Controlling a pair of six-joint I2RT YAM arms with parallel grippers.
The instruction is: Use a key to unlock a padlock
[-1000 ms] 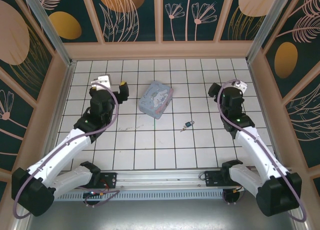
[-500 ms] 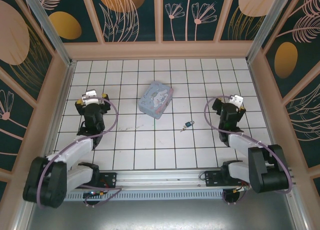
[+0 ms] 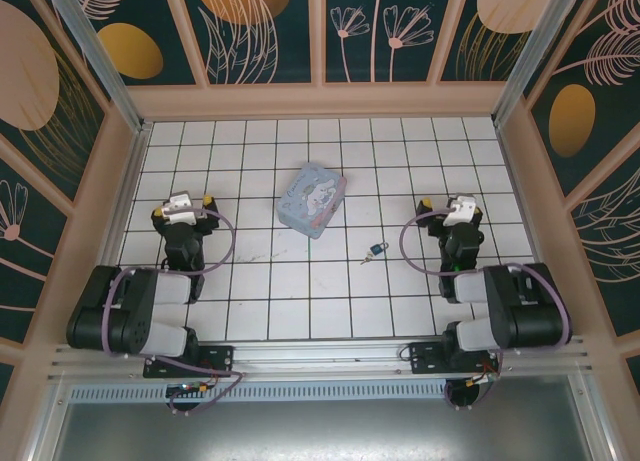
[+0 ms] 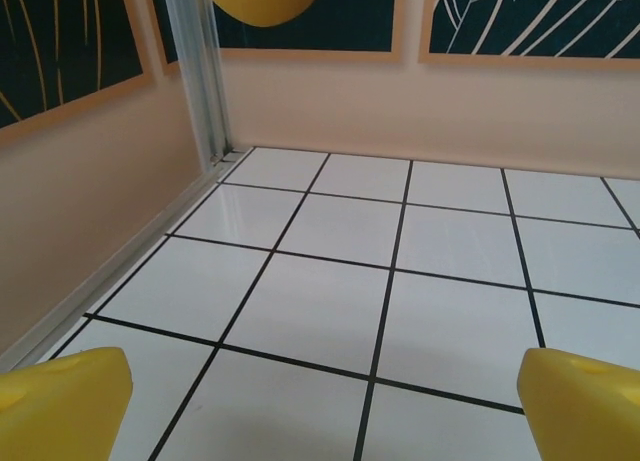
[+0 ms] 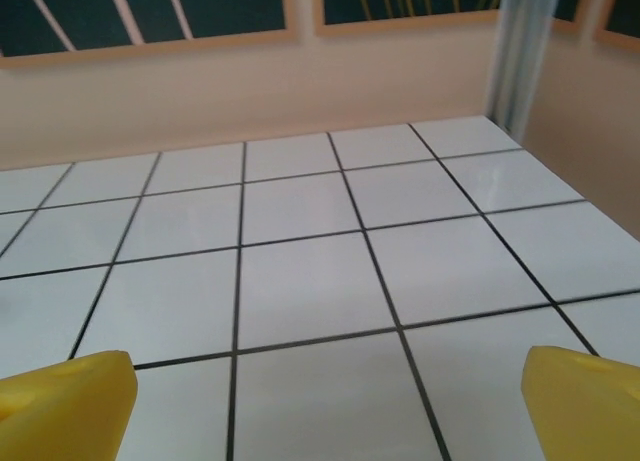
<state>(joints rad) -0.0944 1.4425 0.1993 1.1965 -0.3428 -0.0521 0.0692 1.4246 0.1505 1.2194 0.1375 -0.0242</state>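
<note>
The padlock (image 3: 378, 248) lies on the surface near the tin box (image 3: 313, 200), at its near-right side. The key (image 3: 366, 260) is touching or just beside it. Both are judged light, rigid, slippery metal: grip the padlock by its body and the key by its bow. The left hand (image 3: 182, 205) and right hand (image 3: 452, 213) are spread wide and empty. Both arms have folded back from the tin box since one second ago; padlock and key are unmoved.

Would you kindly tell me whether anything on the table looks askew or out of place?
Only mildly: the tin box sits rotated against the tile grid. The padlock lies nearby, and nothing looks spilled or damaged.
</note>
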